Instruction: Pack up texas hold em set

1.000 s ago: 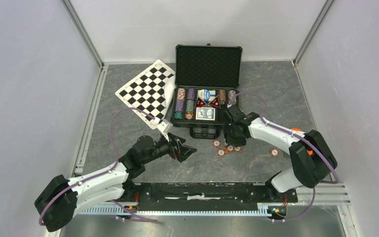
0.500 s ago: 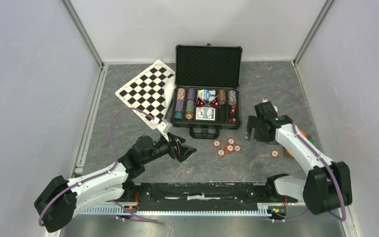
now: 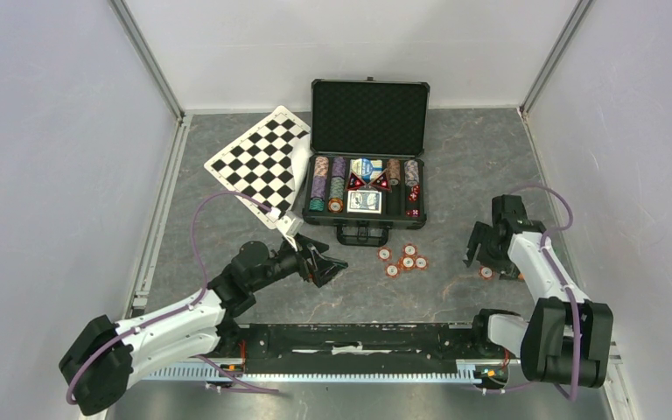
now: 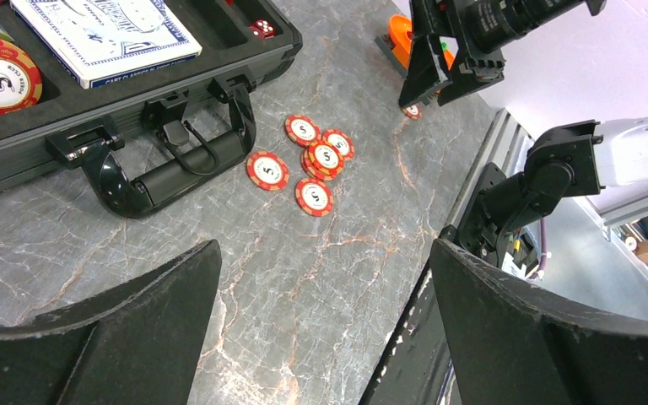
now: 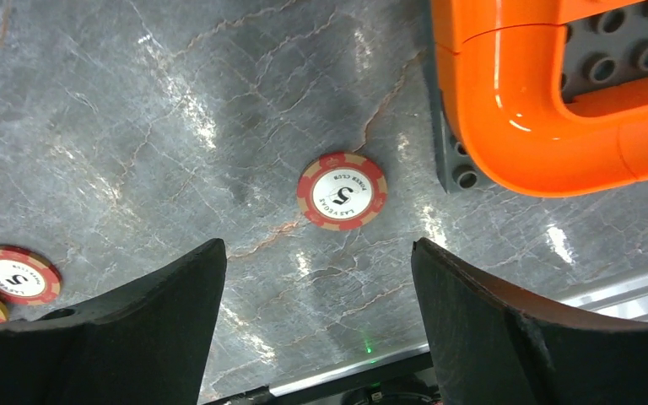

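Texas hold em case (image 3: pixel 369 105) sat open at the table's (image 3: pixel 464 149) far side, long axis running left-right, handle (image 3: pixel 361 234) pointing toward the near edge.
A few loose chips (image 3: pixel 402 260) lay just in front of the handle. The right gripper (image 3: pixel 481 255) hung spread open over a lone chip (image 3: pixel 486 272), and the left gripper (image 3: pixel 328 267) was wide open too, both empty.

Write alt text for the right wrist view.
A red poker chip lies flat on the grey table, just ahead of the open right gripper. An orange curved piece sits top right; two more chips lie far left.
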You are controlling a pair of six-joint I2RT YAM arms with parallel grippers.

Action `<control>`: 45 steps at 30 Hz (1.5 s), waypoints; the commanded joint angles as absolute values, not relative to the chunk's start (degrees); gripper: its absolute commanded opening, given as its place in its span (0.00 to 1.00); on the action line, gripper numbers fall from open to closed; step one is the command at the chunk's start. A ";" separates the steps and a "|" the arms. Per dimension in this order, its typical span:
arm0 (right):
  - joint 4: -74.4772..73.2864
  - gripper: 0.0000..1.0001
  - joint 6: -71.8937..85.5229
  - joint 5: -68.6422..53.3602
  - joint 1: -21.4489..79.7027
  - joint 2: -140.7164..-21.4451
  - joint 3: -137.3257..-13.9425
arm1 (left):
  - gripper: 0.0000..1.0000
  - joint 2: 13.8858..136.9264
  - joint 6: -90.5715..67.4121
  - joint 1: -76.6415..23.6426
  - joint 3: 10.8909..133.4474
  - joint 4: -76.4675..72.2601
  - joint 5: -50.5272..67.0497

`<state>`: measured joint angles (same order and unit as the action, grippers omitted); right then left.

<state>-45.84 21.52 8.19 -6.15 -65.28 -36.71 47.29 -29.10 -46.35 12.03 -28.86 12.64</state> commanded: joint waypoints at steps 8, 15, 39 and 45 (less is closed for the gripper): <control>-39.85 0.77 20.89 6.18 -7.54 -69.57 -35.00 | 1.00 45.70 -28.21 -46.14 11.60 -29.17 13.65; -39.61 0.75 21.16 6.97 -8.61 -73.65 -37.80 | 1.00 45.88 -28.20 -46.14 11.60 -29.13 13.65; -38.76 0.55 20.74 -0.82 -12.16 -77.95 -36.04 | 1.00 45.48 -28.11 -46.14 11.69 -28.92 13.63; -37.88 0.47 21.22 -3.73 -12.21 -77.26 -35.37 | 1.00 45.26 -28.12 -46.14 11.74 -28.81 13.71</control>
<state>-40.49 20.36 2.07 -12.19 -76.71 -37.74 46.00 -29.10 -46.35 11.92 -28.38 12.67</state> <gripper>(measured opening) 0.490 0.993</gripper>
